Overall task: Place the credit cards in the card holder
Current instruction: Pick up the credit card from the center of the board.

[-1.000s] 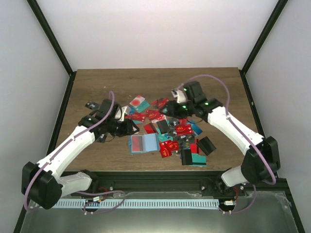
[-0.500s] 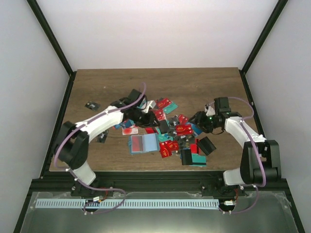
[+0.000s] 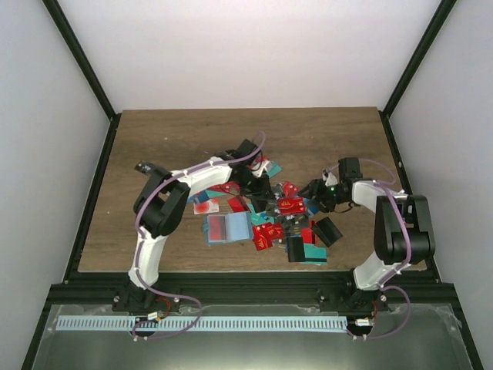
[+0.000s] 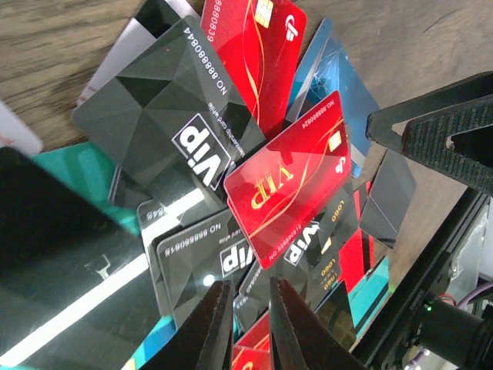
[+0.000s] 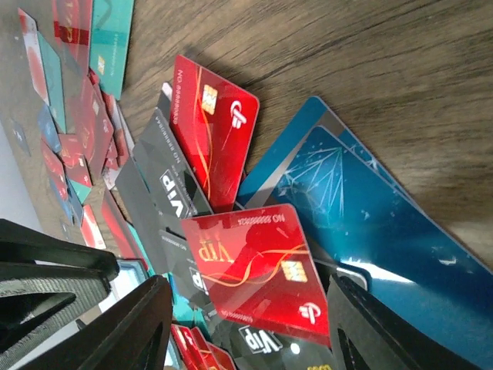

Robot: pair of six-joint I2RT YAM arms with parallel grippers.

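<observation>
The left gripper (image 4: pixel 243 327), its two dark fingertips a narrow slit apart, hangs low over a fanned heap of credit cards (image 4: pixel 269 204) on the wooden table (image 4: pixel 54 38). A red VIP card (image 4: pixel 300 169) lies on top, overlapping a black VIP card (image 4: pixel 166 116), with a blue card (image 4: pixel 343 81) beyond.

The left arm (image 3: pixel 202 171) and the right arm (image 3: pixel 368 190) share one build: smooth white shell links behind the fingers, joined by blocky black motor housings, with a thin purple cable (image 3: pixel 362 160) looping loosely back from each black wrist. A small green light (image 3: pixel 330 179) glows on the right wrist just behind its fingers. Both grippers have the same kind of matte black fingers, one showing a triangular cut-out when seen side-on.
</observation>
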